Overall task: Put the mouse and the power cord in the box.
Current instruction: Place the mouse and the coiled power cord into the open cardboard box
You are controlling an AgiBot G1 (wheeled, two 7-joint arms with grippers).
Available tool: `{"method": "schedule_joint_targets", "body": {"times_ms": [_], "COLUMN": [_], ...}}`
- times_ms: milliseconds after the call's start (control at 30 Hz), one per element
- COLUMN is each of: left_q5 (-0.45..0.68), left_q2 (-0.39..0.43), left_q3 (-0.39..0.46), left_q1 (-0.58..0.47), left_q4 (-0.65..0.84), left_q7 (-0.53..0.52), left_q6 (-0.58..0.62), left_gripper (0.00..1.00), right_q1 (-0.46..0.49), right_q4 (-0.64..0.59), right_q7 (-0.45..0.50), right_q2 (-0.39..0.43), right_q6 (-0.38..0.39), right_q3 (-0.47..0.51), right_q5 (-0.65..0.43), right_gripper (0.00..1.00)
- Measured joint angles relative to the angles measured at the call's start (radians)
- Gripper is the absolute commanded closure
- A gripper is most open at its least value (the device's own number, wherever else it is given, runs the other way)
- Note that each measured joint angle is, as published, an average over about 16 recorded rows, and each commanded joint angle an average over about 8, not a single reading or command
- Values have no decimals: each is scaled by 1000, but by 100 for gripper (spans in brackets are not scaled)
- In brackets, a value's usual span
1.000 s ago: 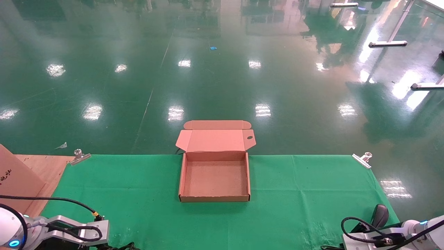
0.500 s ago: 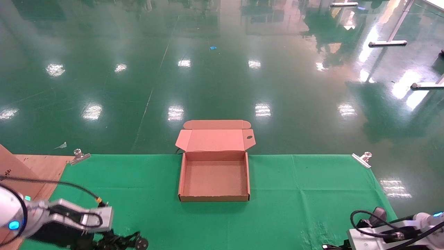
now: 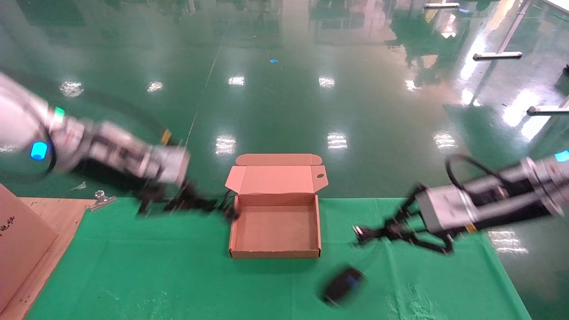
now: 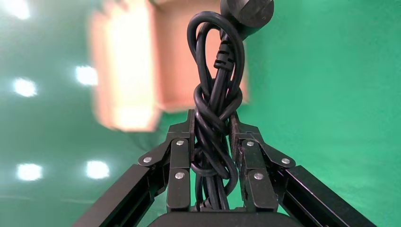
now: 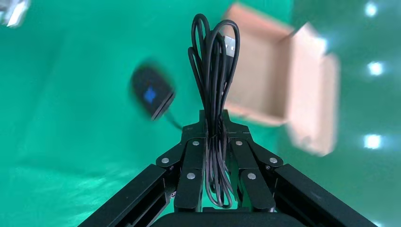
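Note:
The brown box (image 3: 274,254) lies open at the middle of the green cloth, lid folded back. My left gripper (image 3: 178,201) hovers just left of the box, shut on the looped power cord (image 4: 215,101); its round plug (image 4: 247,10) sticks out past the fingertips. My right gripper (image 3: 398,230) is right of the box, shut on the mouse's bundled thin cable (image 5: 213,71). The black mouse (image 3: 342,284) with its blue mark hangs blurred on that cable near the box's front right corner. The mouse (image 5: 152,92) and box (image 5: 265,71) also show in the right wrist view.
A metal clip (image 3: 101,198) pins the green cloth (image 3: 178,275) at its far left corner. A cardboard sheet (image 3: 18,249) leans on bare wood at the left. Beyond the cloth's far edge is shiny green floor.
Both arms rose from the table's front edge and swung in toward the box. The left carries the power cord up; the right lifts the cable, dragging the mouse leftward.

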Motion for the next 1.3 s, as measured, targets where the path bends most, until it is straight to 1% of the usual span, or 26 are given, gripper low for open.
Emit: {"method": "schedule_joint_targets", "body": {"times_ms": [167, 367, 600, 733, 833, 900, 1167, 1300], "left_q5": [-6, -8, -15, 0, 24, 47, 165, 195], "left_q2": [34, 55, 57, 59, 65, 72, 128, 159], "left_q3": [-5, -6, -5, 1, 7, 10, 23, 40], "left_q1": [-65, -101, -99, -69, -25, 14, 238, 347], "left_q4": [-74, -140, -195, -228, -258, -280, -367, -394], "left_q7": [-48, -93, -123, -126, -133, -142, -205, -232], "left_q6": [23, 36, 40, -10, -93, -173, -617, -791], "left_gripper": [100, 100, 100, 100, 100, 100, 100, 100], "right_q1": [78, 141, 189, 212, 231, 243, 273, 269], "right_q4": [-28, -74, -140, -185, -223, -247, -325, -342], "right_q7": [15, 20, 3, -15, -32, -44, -91, -107], "right_q2": [-54, -101, -133, -146, -155, -159, -162, -151], "right_q6": [-3, -3, -2, -3, -3, -2, 4, 8], "right_q3": [6, 14, 34, 56, 78, 94, 163, 192], "right_q5": [12, 9, -16, -37, -57, -72, -140, -172], "right_gripper": [100, 100, 100, 100, 100, 100, 100, 100]}}
